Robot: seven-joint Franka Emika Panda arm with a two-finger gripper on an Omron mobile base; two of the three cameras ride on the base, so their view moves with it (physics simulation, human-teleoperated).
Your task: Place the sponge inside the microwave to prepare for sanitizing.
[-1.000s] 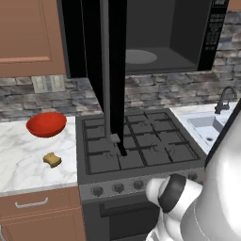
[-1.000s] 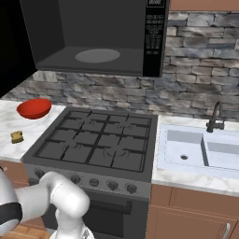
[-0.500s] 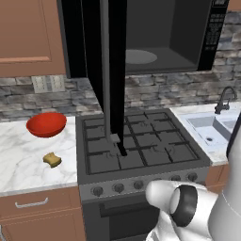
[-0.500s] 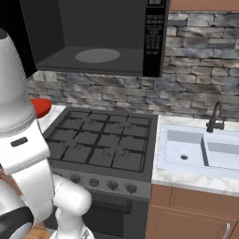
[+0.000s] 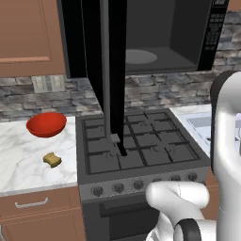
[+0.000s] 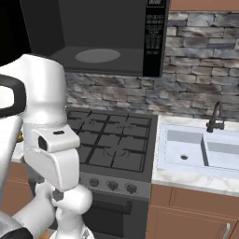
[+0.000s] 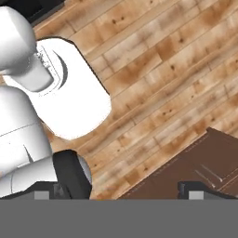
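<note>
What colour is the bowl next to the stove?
The bowl is bright red, sitting on the white marble counter. It shows best in the left base view.

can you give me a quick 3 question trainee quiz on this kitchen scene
1. True or false: the microwave door is open.
2. The sponge lies on the A) stove B) marble counter C) sink.
3. Fill in: behind the sponge sits a red ____.

Key: 1 true; the door hangs open over the stove. 2 B; it lies on the marble counter, left of the stove. 3 bowl; the red bowl sits apart from the sponge.
</note>
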